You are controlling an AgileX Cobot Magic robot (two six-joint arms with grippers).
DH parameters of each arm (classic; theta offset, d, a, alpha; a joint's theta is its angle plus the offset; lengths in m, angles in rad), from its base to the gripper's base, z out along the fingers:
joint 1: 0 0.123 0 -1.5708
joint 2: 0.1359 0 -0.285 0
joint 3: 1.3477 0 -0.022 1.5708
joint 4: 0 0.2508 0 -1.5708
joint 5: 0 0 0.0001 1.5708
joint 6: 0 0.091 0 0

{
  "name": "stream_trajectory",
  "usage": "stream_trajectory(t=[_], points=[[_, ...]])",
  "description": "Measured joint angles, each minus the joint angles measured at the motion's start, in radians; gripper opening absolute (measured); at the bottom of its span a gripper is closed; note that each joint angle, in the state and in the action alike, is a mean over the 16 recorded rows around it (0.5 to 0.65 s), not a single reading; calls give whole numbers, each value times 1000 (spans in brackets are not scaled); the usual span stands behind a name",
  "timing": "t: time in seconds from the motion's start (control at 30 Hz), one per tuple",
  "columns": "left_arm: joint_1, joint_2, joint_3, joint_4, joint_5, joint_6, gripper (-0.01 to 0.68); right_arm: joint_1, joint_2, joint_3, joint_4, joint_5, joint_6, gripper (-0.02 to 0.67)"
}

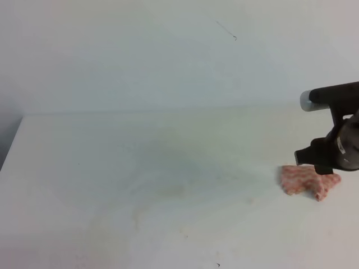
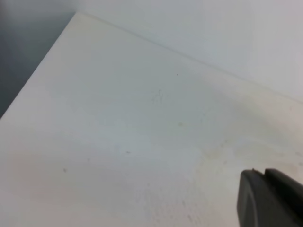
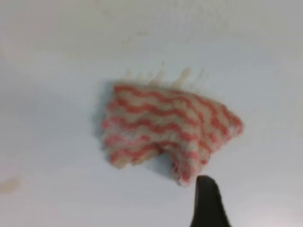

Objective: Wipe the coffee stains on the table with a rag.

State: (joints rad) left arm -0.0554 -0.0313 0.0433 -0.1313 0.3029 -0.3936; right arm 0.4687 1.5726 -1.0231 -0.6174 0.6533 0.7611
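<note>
Exterior high view: the rag (image 1: 307, 181), pink and white striped and crumpled, lies flat on the white worktop (image 1: 112, 168) at the far right. The right claw (image 1: 322, 159) hangs just above the rag's upper right part and covers a little of it, so whether it touches the cloth cannot be told. Its jaws are not visible from this angle, and how far they stand apart cannot be told. Faint yellowish smears, the coffee stains (image 1: 168, 193), spread thinly over the middle of the worktop, well apart from the rag and to its left.

Right wrist view: the rag (image 3: 165, 130) lies spread in a rough wedge, its fringe along the far edge, with a small notch in its near edge. A single dark fingertip (image 3: 208, 203) of the right claw rises from the bottom edge, just beside the rag's near right corner and seemingly clear of it; nothing is seen gripped. A pale tan speck (image 3: 9, 184) sits at the lower left edge.

Left wrist view: only a dark corner of the left claw (image 2: 270, 198) shows at the lower right over the bare worktop (image 2: 118, 132), and its opening cannot be told.
</note>
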Motion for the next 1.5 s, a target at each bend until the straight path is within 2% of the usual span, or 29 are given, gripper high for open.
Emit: stream_trajectory(t=[0.4, 0.53, 0.8, 1.0, 1.27, 1.5], points=[[0, 0, 0, 0, 0, 0, 1, 69, -383, 266, -32, -71, 2, 76], [0, 0, 0, 0, 0, 0, 1, 77, -560, 315, -96, -65, 3, 7], [0, 3, 0, 0, 3, 0, 1, 78, -873, 335, -314, -39, 2, -4], [0, 5, 0, 0, 5, 0, 1, 78, -1016, 335, -443, -35, 3, -4], [0, 4, 0, 0, 6, 0, 1, 48, -1089, 335, -486, -32, 3, -4], [1, 4, 0, 0, 7, 0, 1, -78, -1141, 335, -492, -27, 6, -4]])
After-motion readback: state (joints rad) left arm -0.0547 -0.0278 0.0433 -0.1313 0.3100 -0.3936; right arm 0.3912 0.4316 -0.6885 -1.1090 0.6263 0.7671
